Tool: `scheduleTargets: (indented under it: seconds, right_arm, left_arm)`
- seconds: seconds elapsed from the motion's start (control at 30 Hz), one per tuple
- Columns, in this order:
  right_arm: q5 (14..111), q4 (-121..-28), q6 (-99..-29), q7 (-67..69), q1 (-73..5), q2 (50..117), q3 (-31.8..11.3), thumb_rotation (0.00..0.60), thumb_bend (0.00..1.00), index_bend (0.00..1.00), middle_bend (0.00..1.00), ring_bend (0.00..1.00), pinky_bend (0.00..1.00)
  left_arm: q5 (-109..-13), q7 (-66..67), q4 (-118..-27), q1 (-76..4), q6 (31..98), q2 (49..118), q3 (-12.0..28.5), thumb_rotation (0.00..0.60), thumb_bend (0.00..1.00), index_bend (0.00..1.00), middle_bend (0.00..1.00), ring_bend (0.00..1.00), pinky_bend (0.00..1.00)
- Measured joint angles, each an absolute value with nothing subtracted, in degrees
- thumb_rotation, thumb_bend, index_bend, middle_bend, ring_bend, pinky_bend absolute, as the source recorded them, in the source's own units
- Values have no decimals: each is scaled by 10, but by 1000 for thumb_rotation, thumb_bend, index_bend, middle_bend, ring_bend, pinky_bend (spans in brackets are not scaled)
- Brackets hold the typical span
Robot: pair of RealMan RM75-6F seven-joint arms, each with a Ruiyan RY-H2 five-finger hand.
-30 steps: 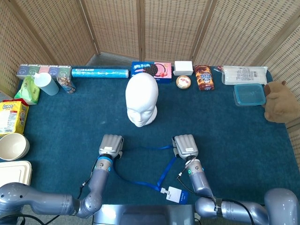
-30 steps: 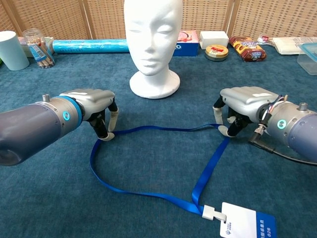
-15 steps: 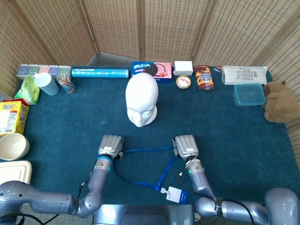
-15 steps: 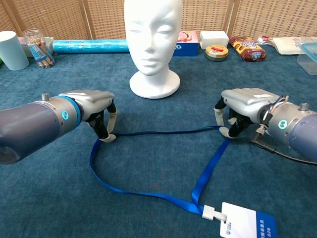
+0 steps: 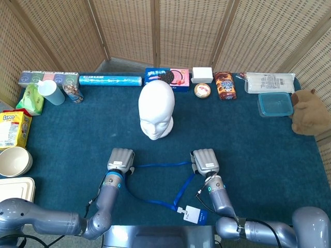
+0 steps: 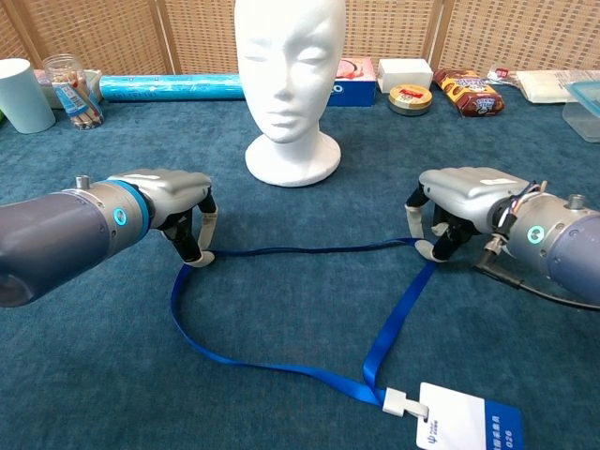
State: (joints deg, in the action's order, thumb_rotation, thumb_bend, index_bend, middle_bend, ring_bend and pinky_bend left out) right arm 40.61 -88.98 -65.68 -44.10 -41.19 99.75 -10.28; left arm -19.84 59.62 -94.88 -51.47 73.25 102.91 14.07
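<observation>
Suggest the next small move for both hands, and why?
Probably lift both hands together. The left hand and right hand each pinch the blue lanyard, stretched nearly straight between them on the table, with the foam head just behind.

Head view is looking steeply down from high above the mannequin head — chest view is sitting low and close, facing it at a downward angle; both are sharing it.

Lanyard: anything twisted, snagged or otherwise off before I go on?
Nothing stands out. The lanyard runs nearly straight between the left hand and right hand, each pinching it at the table. The rest loops down to the badge, lying flat. No knot visible.
</observation>
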Motion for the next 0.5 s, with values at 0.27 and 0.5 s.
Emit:
scheduleTargets:
  seconds: [0.27, 0.5]
  right_arm:
    - [403, -889, -656, -440, -414, 999, -103, 599, 501, 582, 1000, 1000, 1000]
    - [397, -888, -654, -439, -415, 999, -103, 599, 501, 583, 1000, 1000, 1000]
  left_arm:
    - [-191, 596, -949, -517, 731, 1025, 139, 535, 415, 600, 1000, 1000, 1000]
    - [-180, 598, -947, -522, 730, 1025, 137, 539, 470, 600, 1000, 1000, 1000]
